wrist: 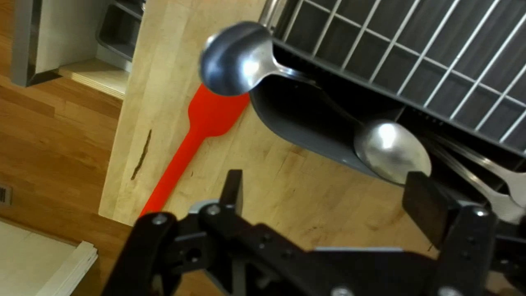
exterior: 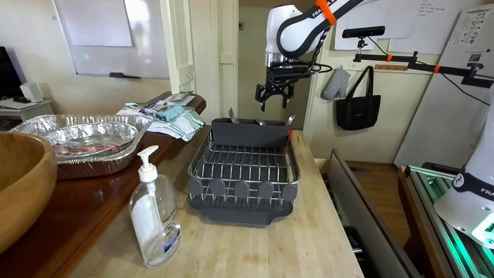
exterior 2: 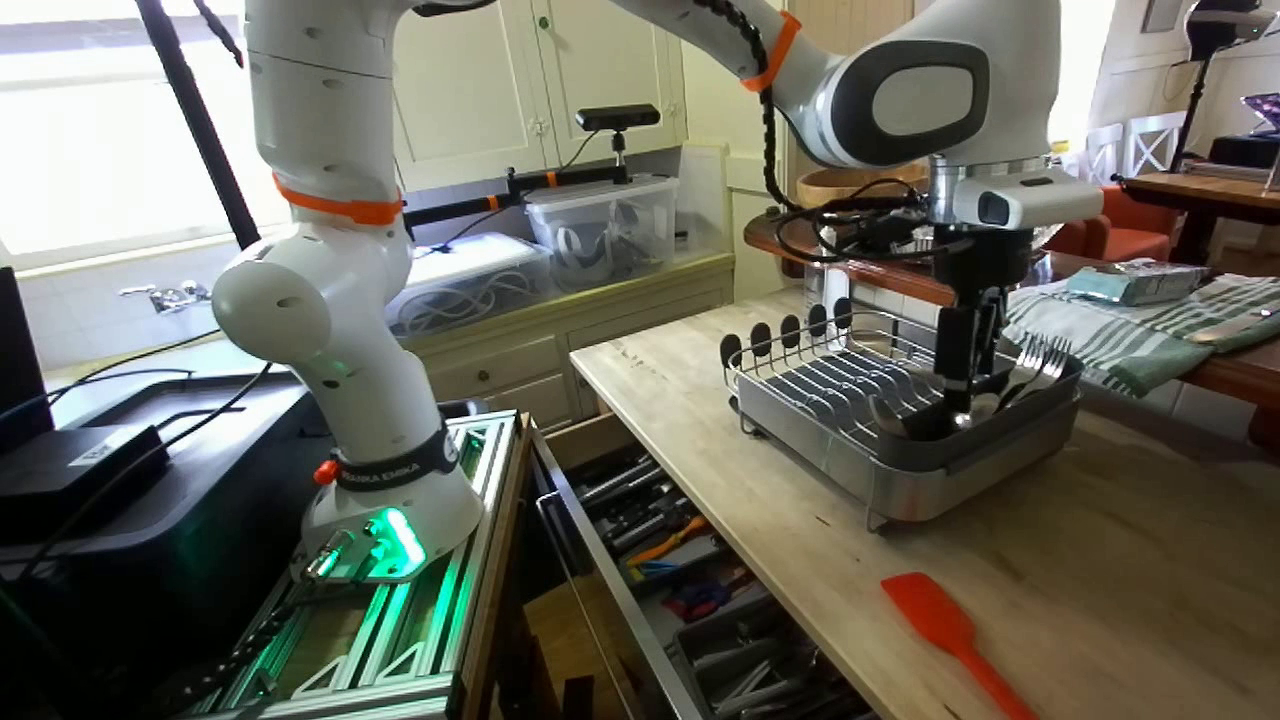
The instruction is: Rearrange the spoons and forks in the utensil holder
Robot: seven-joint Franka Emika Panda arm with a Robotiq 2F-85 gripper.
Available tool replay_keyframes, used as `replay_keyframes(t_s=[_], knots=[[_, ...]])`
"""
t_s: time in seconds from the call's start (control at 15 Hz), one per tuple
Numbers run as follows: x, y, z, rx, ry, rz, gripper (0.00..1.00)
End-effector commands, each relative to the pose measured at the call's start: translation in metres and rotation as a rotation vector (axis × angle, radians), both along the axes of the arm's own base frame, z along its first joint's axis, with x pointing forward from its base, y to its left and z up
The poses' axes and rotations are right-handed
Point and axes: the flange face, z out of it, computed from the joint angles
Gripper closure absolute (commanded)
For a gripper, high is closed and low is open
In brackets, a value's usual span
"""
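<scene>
Black two-fingered gripper (exterior: 273, 105), jaws spread wide and holding nothing, raised near a dark grey oblong plastic utensil holder (exterior: 251, 133) at one end of a silver metal dish rack (exterior 2: 810, 425); shiny round-bowled metal spoons (wrist: 392, 152) and silver metal forks (exterior 2: 1045, 368) lean heads-up inside the holder

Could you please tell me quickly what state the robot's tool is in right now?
Black two-fingered tool: open, jaws wide apart, holding nothing.

Daylight blows out the window (exterior 2: 85, 150) in an exterior view; glare streaks the whiteboard (exterior: 150, 48), highlights glint on the spoons (wrist: 392, 152), and the robot base (exterior 2: 395, 515) glows green.
</scene>
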Motion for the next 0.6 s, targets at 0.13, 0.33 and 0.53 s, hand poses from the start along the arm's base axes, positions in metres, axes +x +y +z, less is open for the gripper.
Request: replay_keyframes(t_s=[0.13,0.33,0.53], knots=[[0.024,0.001,-0.02,0.028,-0.053,-0.11,0.0],[0.03,0.004,-0.03,0.041,-0.056,-0.12,0.0],[0.035,0.006,-0.037,0.061,-0.045,-0.123,0.0]])
